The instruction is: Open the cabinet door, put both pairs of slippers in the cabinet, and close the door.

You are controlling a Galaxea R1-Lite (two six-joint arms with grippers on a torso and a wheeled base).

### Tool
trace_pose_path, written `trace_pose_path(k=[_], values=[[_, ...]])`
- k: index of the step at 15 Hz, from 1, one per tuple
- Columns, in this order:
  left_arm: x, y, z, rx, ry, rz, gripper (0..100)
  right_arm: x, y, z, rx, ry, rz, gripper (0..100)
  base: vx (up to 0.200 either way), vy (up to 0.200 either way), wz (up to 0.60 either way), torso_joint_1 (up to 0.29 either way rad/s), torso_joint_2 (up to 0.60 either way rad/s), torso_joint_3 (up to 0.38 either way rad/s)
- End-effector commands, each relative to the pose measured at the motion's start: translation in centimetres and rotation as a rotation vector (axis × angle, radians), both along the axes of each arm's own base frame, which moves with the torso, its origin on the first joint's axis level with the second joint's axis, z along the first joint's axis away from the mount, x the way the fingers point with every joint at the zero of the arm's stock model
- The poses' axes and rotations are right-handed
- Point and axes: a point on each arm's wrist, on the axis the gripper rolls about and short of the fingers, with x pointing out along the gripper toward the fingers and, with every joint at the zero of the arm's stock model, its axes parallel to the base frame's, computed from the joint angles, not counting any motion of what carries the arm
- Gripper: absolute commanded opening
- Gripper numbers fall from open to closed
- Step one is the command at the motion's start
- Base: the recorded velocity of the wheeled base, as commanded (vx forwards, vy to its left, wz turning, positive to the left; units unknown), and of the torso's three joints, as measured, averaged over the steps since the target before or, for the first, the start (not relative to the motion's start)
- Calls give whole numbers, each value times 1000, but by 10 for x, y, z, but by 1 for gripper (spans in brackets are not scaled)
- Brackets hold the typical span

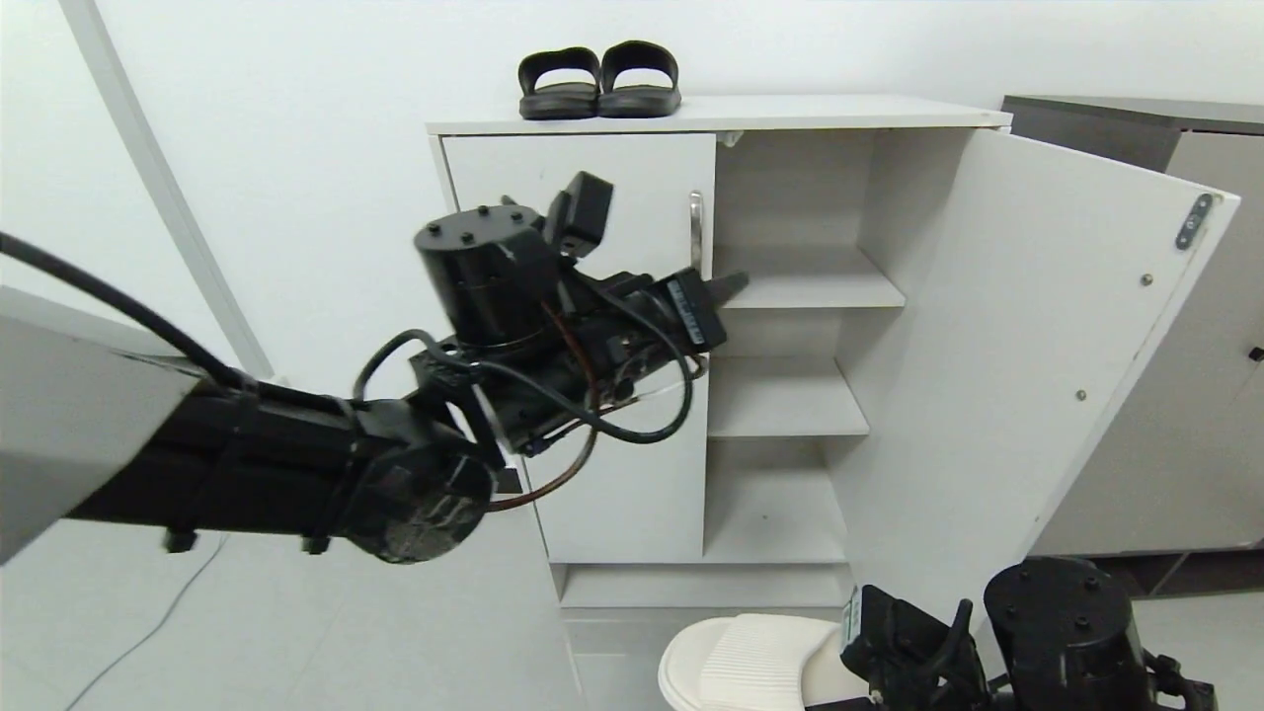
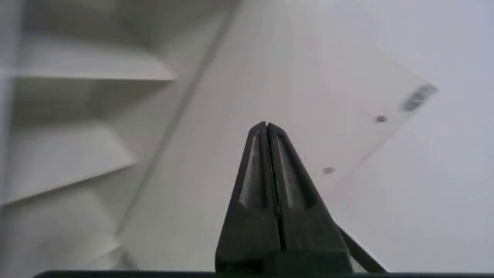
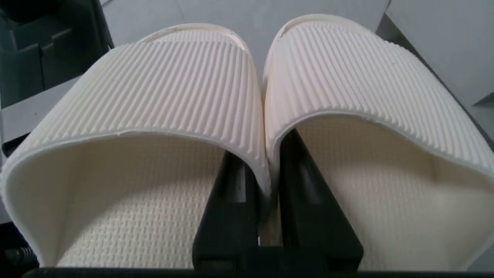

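The cream slippers (image 3: 177, 85) sit side by side in the right pincer (image 3: 266, 174). It has one finger inside each slipper and is clenched on the two inner walls, which are pressed together between the fingers. In the head view this pair (image 1: 750, 657) is low in front of the cabinet (image 1: 839, 111), below its open compartment and just left of the right arm's wrist.

The black slippers (image 1: 599, 84) stand on the cabinet top, well above the left pincer (image 1: 736, 286) and a little to its left. That pincer (image 2: 266, 135) is clenched on nothing, its fingers meeting at the tips. It is held level with the upper shelf (image 1: 805, 291), at the inner edge of the closed door (image 1: 592, 158), just below the handle (image 1: 695, 229). The open door (image 1: 1017, 375) swings out to its right, and a second shelf (image 1: 785, 405) lies lower.

A grey cabinet (image 1: 1185, 395) stands beyond the open door.
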Motion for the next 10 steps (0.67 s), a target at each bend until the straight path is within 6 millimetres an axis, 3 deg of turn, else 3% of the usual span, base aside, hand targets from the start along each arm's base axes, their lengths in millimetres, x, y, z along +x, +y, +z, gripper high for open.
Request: trace_pose_path(k=[1,4,5,6,8,9,10], values=[[-28,75,16,-5,-13,142,0,0,1,-2,-6,5,1,0,0,0,0,0,0,0],[-90,145,11,11,-7,289,0,1,1,-3,-9,7,0,0,0,0,0,0,0,0],[-129,174,-4,68,-15,380,0,2,2,-2,-8,3,-6,0,0,0,0,0,0,0],[-156,191,-20,128,-7,457,0,7,2,-1,2,-6,-25,0,0,0,0,0,0,0],[-198,209,-32,191,-59,567,0,19,0,2,26,-30,-71,0,0,0,0,0,0,0],[-236,219,-38,206,-56,696,0,31,-3,3,24,-60,-160,0,0,0,0,0,0,0],[-257,222,-44,222,-36,774,0,38,-3,5,18,-84,-224,0,0,0,0,0,0,0]])
